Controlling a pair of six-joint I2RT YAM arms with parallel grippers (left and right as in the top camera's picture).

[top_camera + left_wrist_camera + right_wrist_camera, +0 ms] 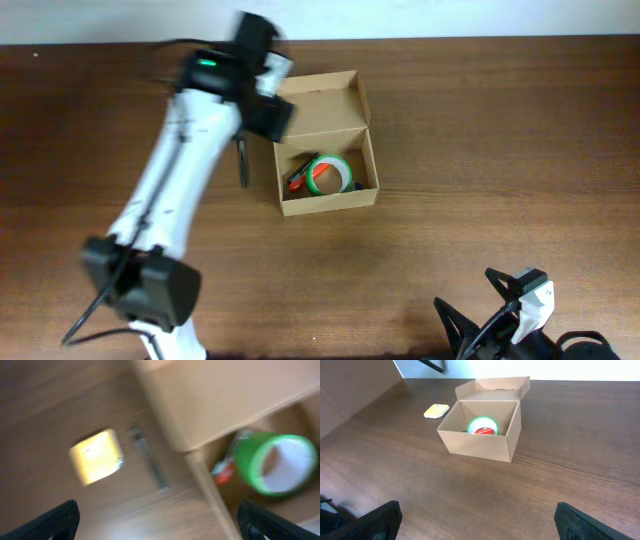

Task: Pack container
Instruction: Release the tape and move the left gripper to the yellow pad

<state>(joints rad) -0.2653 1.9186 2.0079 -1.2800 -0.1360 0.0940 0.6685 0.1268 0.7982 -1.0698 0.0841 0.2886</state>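
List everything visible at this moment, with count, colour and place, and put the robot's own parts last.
container: one, tan cardboard, mid-table, flap lid open
tape roll: one, green with a white core, inside the container
red-orange item: one, inside the container beside the tape roll; too blurred to identify
flat yellow item: one, yellow, on the table outside the container
dark slim stick: one, dark, on the table between the flat yellow item and the container
table: one, brown wood
left end effector: one, black fingers, open, above the table by the container
right end effector: one, black fingers, open, apart from the container
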